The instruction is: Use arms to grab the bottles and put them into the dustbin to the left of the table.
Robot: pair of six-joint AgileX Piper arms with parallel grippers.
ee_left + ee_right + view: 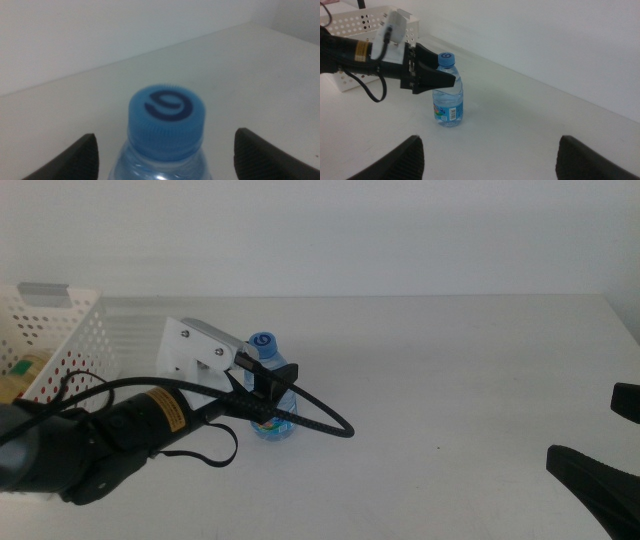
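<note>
One small water bottle [270, 395] with a blue cap [166, 114] stands upright on the white counter [450, 370] and has not yet been lifted. In the white perforated basket [60, 330], which stands well apart from the bottle behind the left arm, something yellow and green shows at the bottom; it is probably a bottle already dropped in, though too little of it shows to be sure. No other bottle or can is visible on the counter, so going by this the water bottle looks like the last thing left to move.

The left claw [262, 388] is at the bottle. In its own wrist view the two dark jaws stand wide apart, one on each side of the bottle's shoulders with clear counter showing between each jaw and the plastic, so it is released and straddling the bottle rather than gripping it. The cap sits centred between the jaws, just ahead of them. From the right wrist view the jaws reach the bottle at about neck height, below the cap. What remains is to clench on the neck or upper body, lift, carry across to the basket and let go.

The right claw [487, 152] waits raised well above the counter, far from the bottle, released and holding nothing.
</note>
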